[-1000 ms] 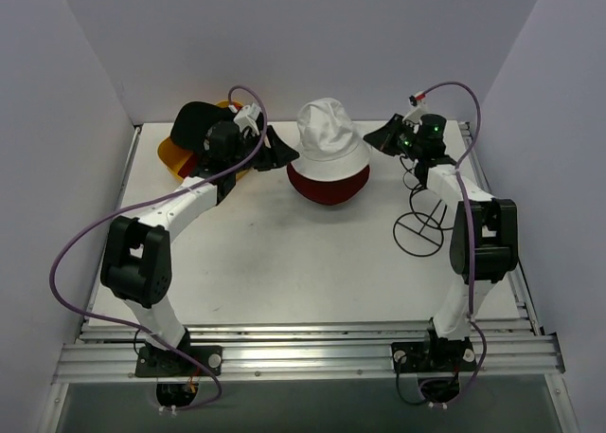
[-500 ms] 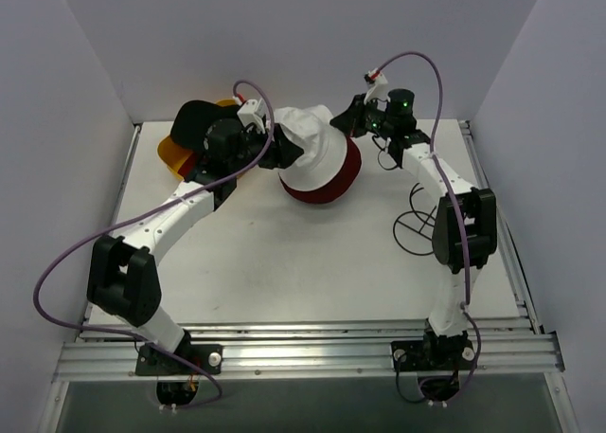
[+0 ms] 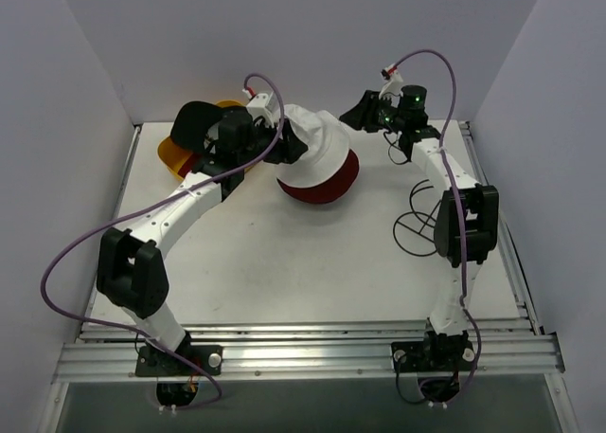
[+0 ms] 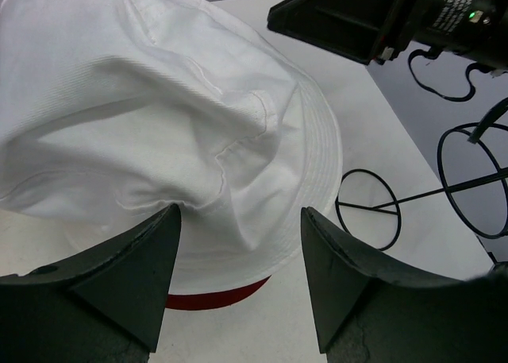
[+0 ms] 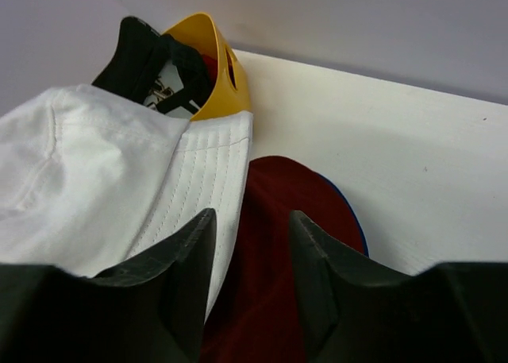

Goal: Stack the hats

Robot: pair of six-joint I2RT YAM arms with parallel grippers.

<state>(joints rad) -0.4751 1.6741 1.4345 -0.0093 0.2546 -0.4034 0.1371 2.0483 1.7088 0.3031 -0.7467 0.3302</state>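
At the table's [image 3: 246, 272] back-left corner: yellow basket [image 3: 169, 158], black cap [image 3: 194, 120] sitting on top of it and hanging over the rim. Right wrist cam shows some red fabric [image 5: 208, 63] inside the basket, too hidden to identify.

Next over: left gripper [image 4: 240, 216] is in against the left side of the white bucket hat [image 3: 317, 141]. Fingers are spread wide. Wrist cam shows a crumpled fold of crown fabric sitting at the mouth between the tips and touching the left finger, but nothing is pinched. It has hold of nothing.

Centre-back: the white hat is tilted and dented on the left gripper's side, resting on the maroon bucket hat [image 3: 327, 185]. Maroon shows as a crescent along the white hat's near and right edge. Right wrist cam picks up a thin blue rim [image 5: 361, 232] peeking out under the maroon one, so a blue hat is at the bottom of that pile.

Right of the pile: right gripper [image 5: 252, 218] is just beside the white brim at the far-right side, raised a bit. Can't tell whether it touches. Fingers are apart, nothing clamped; white brim and maroon crown are visible past the gap.

Far right: wire frame [image 3: 419, 226] on the table near the right arm, well apart from the hats. Left wrist cam shows its rings joined by a rod.
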